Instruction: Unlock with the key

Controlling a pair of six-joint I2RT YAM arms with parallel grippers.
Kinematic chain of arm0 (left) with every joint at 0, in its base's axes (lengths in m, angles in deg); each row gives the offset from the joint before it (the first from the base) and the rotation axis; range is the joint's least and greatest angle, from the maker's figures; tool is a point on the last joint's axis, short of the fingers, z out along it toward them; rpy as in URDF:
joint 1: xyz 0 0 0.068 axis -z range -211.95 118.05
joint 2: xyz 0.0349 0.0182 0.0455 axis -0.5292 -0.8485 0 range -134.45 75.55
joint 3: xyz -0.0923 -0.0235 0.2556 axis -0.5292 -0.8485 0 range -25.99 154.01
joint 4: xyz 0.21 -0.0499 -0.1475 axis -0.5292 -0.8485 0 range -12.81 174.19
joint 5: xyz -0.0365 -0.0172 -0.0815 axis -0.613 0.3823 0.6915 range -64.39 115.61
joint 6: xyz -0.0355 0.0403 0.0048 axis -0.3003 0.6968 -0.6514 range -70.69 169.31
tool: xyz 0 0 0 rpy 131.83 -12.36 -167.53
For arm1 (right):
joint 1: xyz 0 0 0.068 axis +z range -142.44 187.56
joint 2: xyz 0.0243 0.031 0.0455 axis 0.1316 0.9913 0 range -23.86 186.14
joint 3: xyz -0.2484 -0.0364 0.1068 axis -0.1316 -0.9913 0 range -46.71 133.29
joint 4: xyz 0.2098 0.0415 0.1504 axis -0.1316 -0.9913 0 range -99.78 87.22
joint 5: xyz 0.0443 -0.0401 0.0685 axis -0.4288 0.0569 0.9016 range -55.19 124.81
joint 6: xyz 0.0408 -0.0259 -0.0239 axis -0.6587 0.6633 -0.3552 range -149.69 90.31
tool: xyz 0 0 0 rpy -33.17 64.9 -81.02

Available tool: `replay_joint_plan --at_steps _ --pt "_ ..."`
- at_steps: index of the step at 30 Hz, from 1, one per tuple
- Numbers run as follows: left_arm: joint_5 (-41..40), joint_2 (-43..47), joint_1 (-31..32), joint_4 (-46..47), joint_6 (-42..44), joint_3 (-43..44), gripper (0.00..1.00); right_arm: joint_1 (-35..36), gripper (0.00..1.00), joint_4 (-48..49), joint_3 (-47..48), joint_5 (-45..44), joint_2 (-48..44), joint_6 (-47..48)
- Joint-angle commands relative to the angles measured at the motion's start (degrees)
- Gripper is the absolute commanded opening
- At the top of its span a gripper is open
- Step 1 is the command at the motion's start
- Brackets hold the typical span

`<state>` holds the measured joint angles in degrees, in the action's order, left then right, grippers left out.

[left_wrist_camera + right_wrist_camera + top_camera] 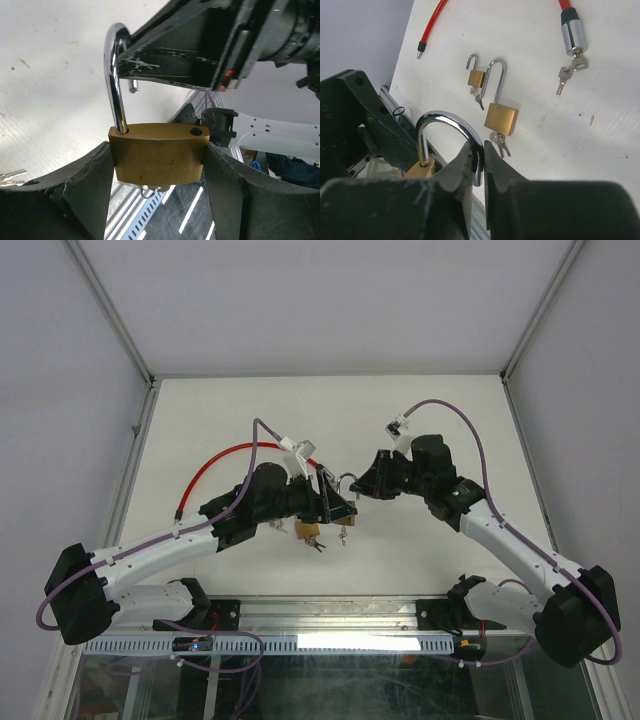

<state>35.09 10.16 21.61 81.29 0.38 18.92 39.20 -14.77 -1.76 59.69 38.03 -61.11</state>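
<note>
One padlock (157,155) held over the tabletop (450,440).
The left fingers (85,175) clamp its brass body; the right fingers (502,175) pinch its open shackle's (442,117) free end.

The left arm (160,552) and right arm (510,540) meet at a padlock (347,480) mid-table, a red cable (225,452) beyond.

The padlock (157,160) is gold-brown, and its loop (114,75) is shiny silver. The left tool (156,150) and the right tool (481,150) are black with pale scratches. The small padlock (476,78) and the taller padlock (501,119) are gold too. The table (600,150) is white. The cable (430,25) is bright red with a silver end. The keys (565,77) are silver.
</note>
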Motion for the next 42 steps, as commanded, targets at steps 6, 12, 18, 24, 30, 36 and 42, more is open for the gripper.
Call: replay_joint_plan --at_steps 6,12,18,24,30,36,42 --pt "10.5 -0.9 0.3 16.0 1.6 4.1 0.05 0.0 0.1 12.3 3.0 9.2 6.7 0.7" --pt "8.3 -3.5 0.3 14.5 0.6 5.0 0.05 0.1 0.3 13.9 5.8 12.5 10.6 0.1" --pt "-2.7 -2.7 0.1 3.7 -0.9 5.6 0.06 -0.7 0.51 4.1 6.5 3.3 7.9 4.5" --pt "-8.8 -4.0 0.0 -4.8 -1.8 6.9 0.06 -1.5 0.6 -8.6 5.0 -8.8 4.0 8.6" --pt "-12.0 -10.6 0.0 -12.9 -1.5 11.9 0.05 -1.6 0.62 -18.9 3.0 -23.6 -2.2 9.8" --pt "-18.5 -23.8 -0.1 -26.2 -4.2 21.7 0.08 -1.7 0.63 -23.1 1.6 -30.3 -8.1 7.8" --pt "-20.5 -36.8 -1.6 -37.9 -9.1 31.0 0.1 -1.7 0.64 -25.6 0.6 -33.1 -13.0 6.4"
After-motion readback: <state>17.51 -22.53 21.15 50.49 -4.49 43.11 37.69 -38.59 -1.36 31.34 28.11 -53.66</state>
